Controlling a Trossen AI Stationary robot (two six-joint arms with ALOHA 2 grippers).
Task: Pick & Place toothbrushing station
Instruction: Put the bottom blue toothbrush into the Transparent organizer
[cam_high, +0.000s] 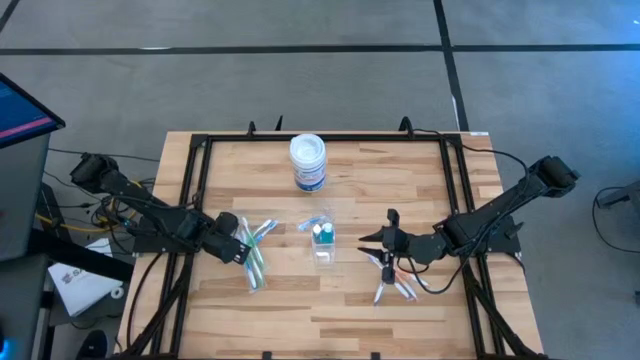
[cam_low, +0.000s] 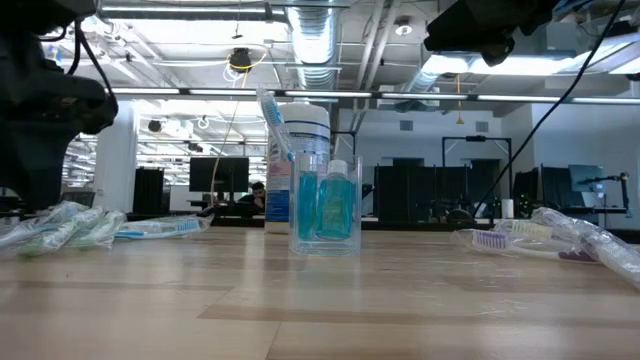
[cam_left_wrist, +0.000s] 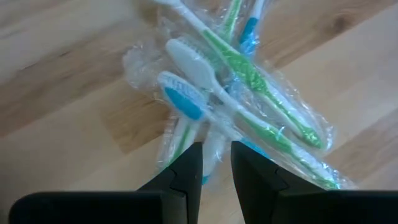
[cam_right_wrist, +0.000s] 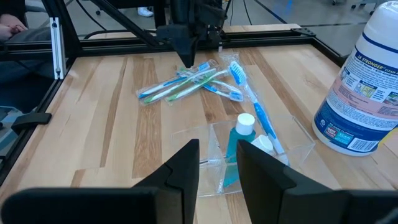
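**Wrapped toothbrushes right under the left hand**

Toothbrushes (cam_left_wrist: 236, 93) in wrappers lie just ahead of the left hand (cam_left_wrist: 216, 163), fingers barely apart, holding nothing, long axes roughly in line with it. Clear cup (cam_high: 322, 240) sits mid-tabletop, to its right. Right hand (cam_right_wrist: 217, 165) faces the cup, slightly parted, empty.

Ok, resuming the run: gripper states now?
Left gripper: open, above plastic-wrapped green, blue and white toothbrushes.
Right gripper: open, empty.
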